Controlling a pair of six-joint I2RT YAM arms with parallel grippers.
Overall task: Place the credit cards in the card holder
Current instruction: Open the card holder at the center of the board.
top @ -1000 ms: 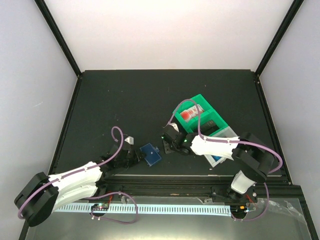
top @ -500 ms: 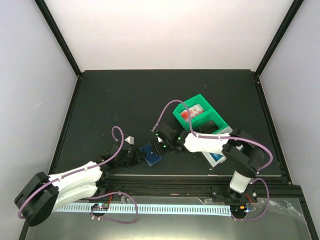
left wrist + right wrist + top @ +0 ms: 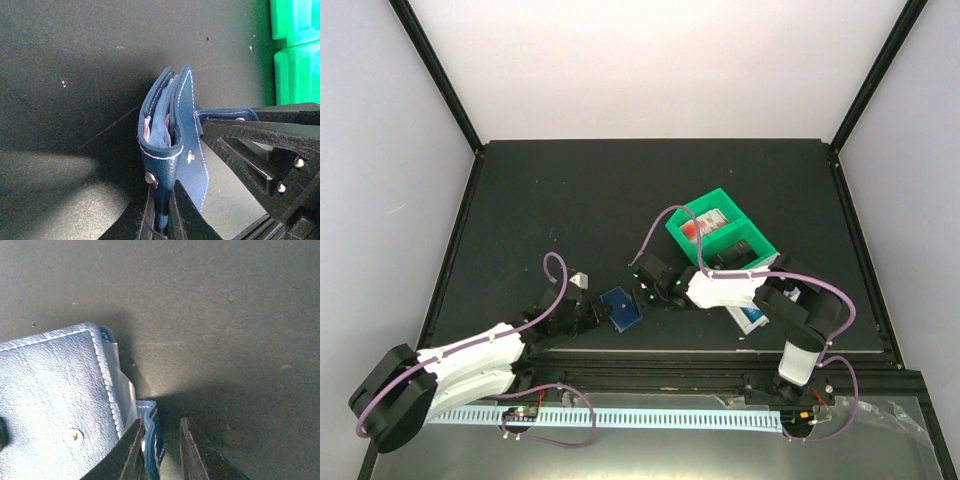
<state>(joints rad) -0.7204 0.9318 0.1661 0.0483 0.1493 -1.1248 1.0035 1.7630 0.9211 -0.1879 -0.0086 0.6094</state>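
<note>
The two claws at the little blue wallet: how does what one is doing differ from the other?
The left gripper is clamped shut on one edge of the card holder. The right gripper only straddles its strap, with a gap beside one finger. The left gripper comes at the holder from its left, the right gripper from its right. Both are black two-finger claws working on the same holder.

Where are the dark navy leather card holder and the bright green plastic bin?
Dark navy leather card holder [image 3: 162, 165]: left wrist view, on its stitched end panel.
Bright green plastic bin [image 3: 692, 206]: top external view, on its far-left rim.
</note>
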